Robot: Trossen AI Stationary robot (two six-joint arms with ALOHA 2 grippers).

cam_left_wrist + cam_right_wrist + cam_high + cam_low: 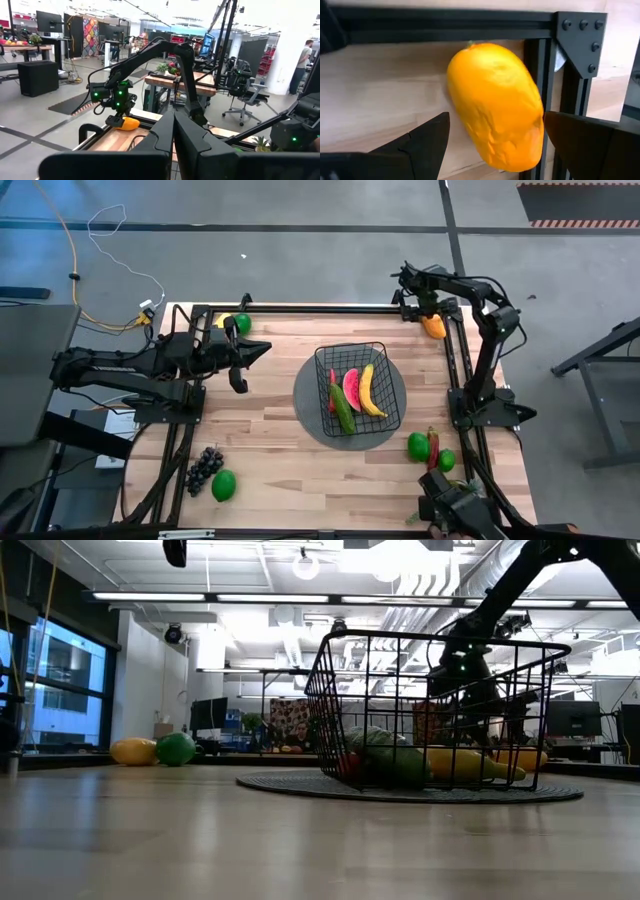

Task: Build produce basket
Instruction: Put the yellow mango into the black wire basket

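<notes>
1. The table [280, 430] carries the basket [352, 392] on a round grey mat [305, 405] near its centre, and the right arm reaches to the far right corner while the left arm waits over the far left part.
2. The basket already holds a banana [370, 392], a watermelon slice [351, 388], a cucumber [343, 410] and something red at its left side, so by my reading the build is partly done.
3. Loose produce remains: grapes [205, 468] and a green fruit [224, 484] at the near left, a yellow and a green piece [241, 323] at the far left, and green fruits [419, 446] with a red chili [433, 446] at the near right.
4. The right gripper [428, 308] hangs at the far right corner, clearly the nearer one to the orange fruit [495, 107] there.
5. The left gripper [262, 352] points toward the basket with its fingers pressed together, holding nothing.
6. The orange fruit lies against the frame rail [540, 80], elongated, its long axis running away from the wrist.
7. The right fingers [420, 142] stand spread on either side of the fruit's near end, not yet touching it; closing across its short width looks like the move that matters.
</notes>
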